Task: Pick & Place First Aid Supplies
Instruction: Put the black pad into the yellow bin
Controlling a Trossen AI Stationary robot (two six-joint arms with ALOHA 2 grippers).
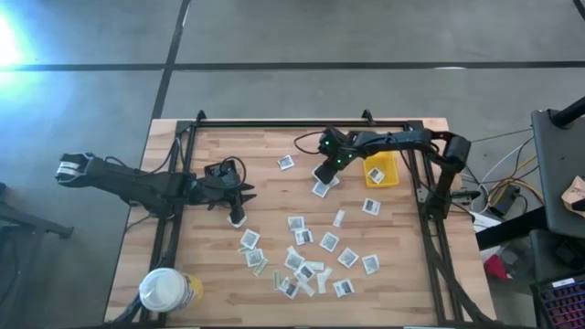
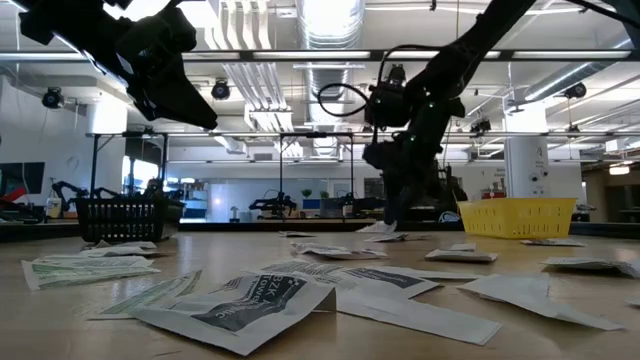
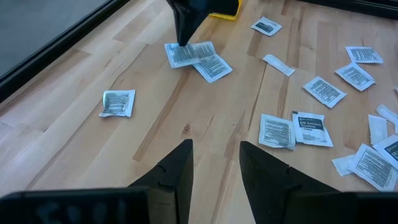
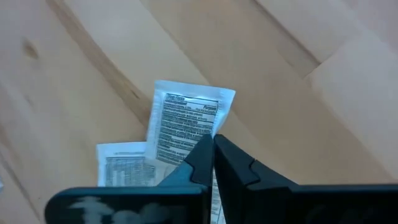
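Observation:
Several small white first aid packets [image 1: 302, 247] with dark print lie flat, scattered over the wooden table. My right gripper [image 4: 213, 149] stands by the yellow bin [image 1: 382, 169], shut on one white packet [image 4: 186, 118]. That packet overlaps a second packet [image 4: 124, 165] lying on the wood. In the left wrist view the same pair of packets [image 3: 198, 57] shows under the right gripper's dark fingers [image 3: 185, 25]. My left gripper [image 3: 216, 165] hovers open over bare wood at the table's left, with nothing between its fingers. One packet [image 1: 238, 219] lies just near of it. My right gripper pinches the printed packet between its two shut fingers at one edge, near a corner [image 4: 214, 132]. The fingers come from above, slanting steeply down. The rest of the packet spreads out flat beyond the fingertips, over the second packet. Whether it is clear of the table I cannot tell.
A round yellow tub with a white lid [image 1: 166, 291] stands at the near left corner. A black frame [image 1: 302, 123] runs along the table's far and side edges. Bare wood lies between the two grippers [image 1: 274, 196]. One packet [image 1: 286, 163] lies alone at the far middle.

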